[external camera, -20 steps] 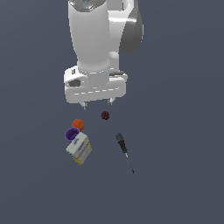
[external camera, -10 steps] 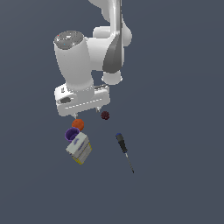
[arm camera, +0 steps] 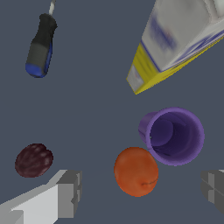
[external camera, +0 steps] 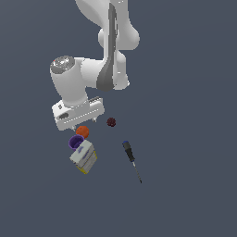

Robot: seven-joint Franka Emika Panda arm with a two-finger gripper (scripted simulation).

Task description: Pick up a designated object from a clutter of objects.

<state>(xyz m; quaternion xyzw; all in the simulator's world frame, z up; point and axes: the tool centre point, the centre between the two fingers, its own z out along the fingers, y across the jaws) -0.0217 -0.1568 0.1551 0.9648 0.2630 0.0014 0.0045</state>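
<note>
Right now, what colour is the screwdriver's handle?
Black with a blue end, on the thin-shafted screwdriver; clearest in the wrist view.

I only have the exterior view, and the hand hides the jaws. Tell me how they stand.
Observer: Open. The wrist view shows the orange ball in the gap between the fingers.
Operator: Report what crowds the ball.
Observer: The purple cup lies right beside it; I cannot tell whether they touch.
Operator: Give me the cup's pose.
Observer: Its open mouth faces the wrist camera, and it looks empty.
</note>
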